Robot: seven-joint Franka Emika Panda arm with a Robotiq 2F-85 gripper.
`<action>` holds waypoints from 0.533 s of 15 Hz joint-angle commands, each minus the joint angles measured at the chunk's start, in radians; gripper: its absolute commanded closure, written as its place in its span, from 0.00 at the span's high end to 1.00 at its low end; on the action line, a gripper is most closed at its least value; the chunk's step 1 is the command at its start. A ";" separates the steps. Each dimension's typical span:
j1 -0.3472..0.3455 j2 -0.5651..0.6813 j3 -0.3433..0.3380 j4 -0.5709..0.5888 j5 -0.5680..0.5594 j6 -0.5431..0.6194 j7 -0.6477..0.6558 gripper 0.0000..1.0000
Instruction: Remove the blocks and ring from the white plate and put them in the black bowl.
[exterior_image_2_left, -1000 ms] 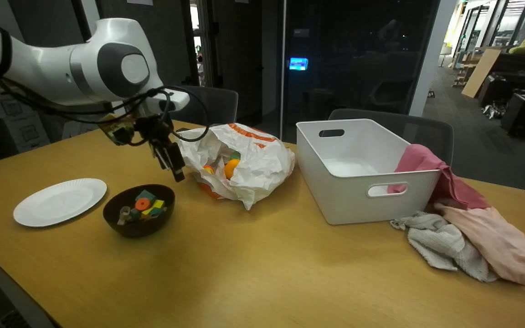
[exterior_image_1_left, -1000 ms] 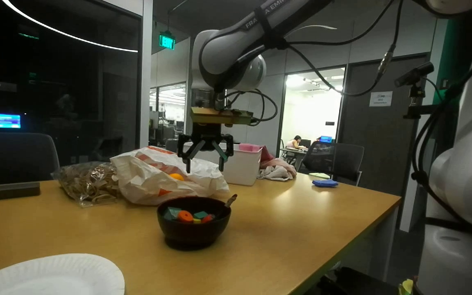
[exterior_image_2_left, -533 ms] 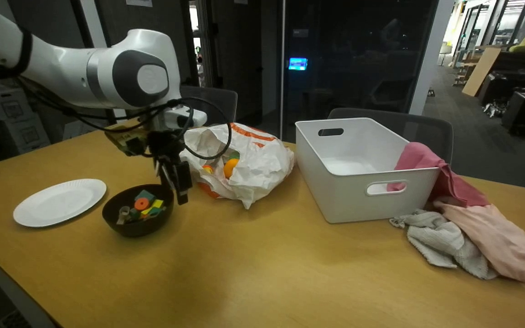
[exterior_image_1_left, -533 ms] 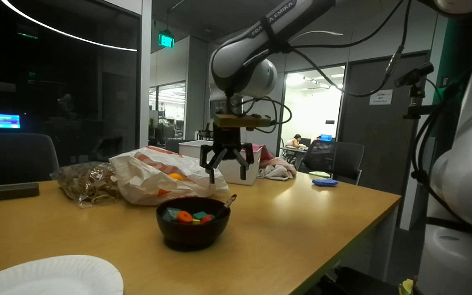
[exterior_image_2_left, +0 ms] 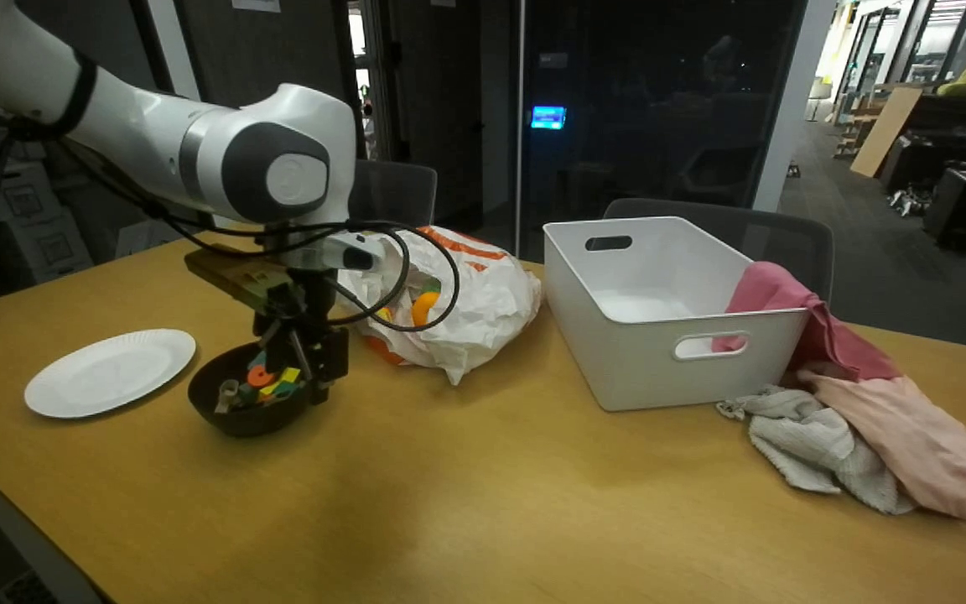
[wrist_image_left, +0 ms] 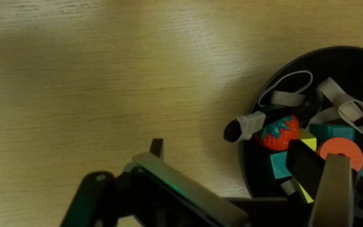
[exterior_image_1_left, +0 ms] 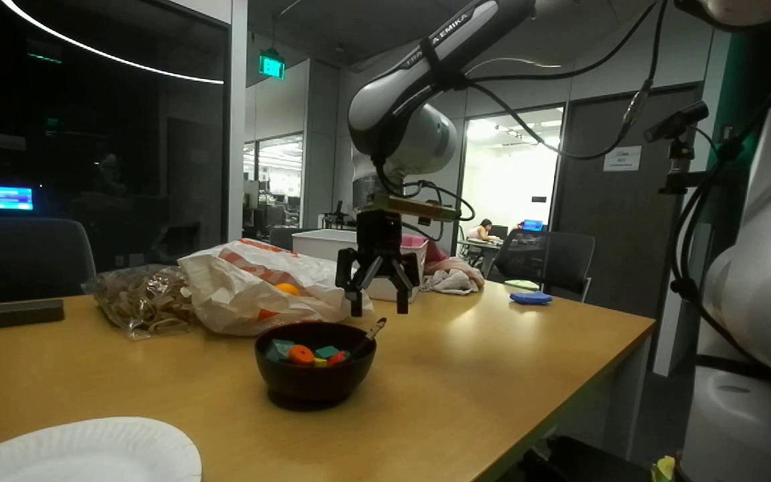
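The white plate (exterior_image_2_left: 111, 373) is bare; its edge also shows in an exterior view (exterior_image_1_left: 91, 448). The black bowl (exterior_image_1_left: 312, 391) holds an orange ring (wrist_image_left: 342, 149), teal blocks (wrist_image_left: 279, 164), yellow blocks (wrist_image_left: 307, 139), a toy strawberry (wrist_image_left: 280, 134) and beige loops (wrist_image_left: 358, 116). A dark stick with a pale wrapped end (wrist_image_left: 250, 124) leans over the bowl's rim. My gripper (exterior_image_1_left: 379, 309) is open and empty, above the bowl's rim near this stick. In the wrist view my gripper (wrist_image_left: 228, 156) has one finger over the bowl and the other over the table. The fingertips are partly hidden in an exterior view.
A white paper bag (exterior_image_2_left: 466, 310) with orange fruit stands behind the bowl. A white bin (exterior_image_2_left: 667, 369) with pink and grey cloths stands farther along the table. A clear bag of beige bands (exterior_image_1_left: 148, 301), a dark bar (exterior_image_1_left: 14, 313) and a blue item (exterior_image_1_left: 531, 298) lie on the table.
My gripper has come down to just above the bowl's rim and shifted sideways toward the stick's end, turning slightly. It stays open. The bowl, its contents and the plate have not moved.
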 commanded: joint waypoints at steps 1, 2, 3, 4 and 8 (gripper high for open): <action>-0.006 -0.006 -0.010 -0.005 0.050 -0.047 -0.099 1.00; -0.004 -0.006 -0.010 -0.009 0.058 -0.045 -0.123 1.00; -0.002 -0.006 -0.009 -0.011 0.066 -0.048 -0.141 1.00; -0.002 -0.004 -0.008 -0.014 0.072 -0.042 -0.156 1.00; 0.000 0.003 -0.007 -0.024 0.086 -0.032 -0.209 1.00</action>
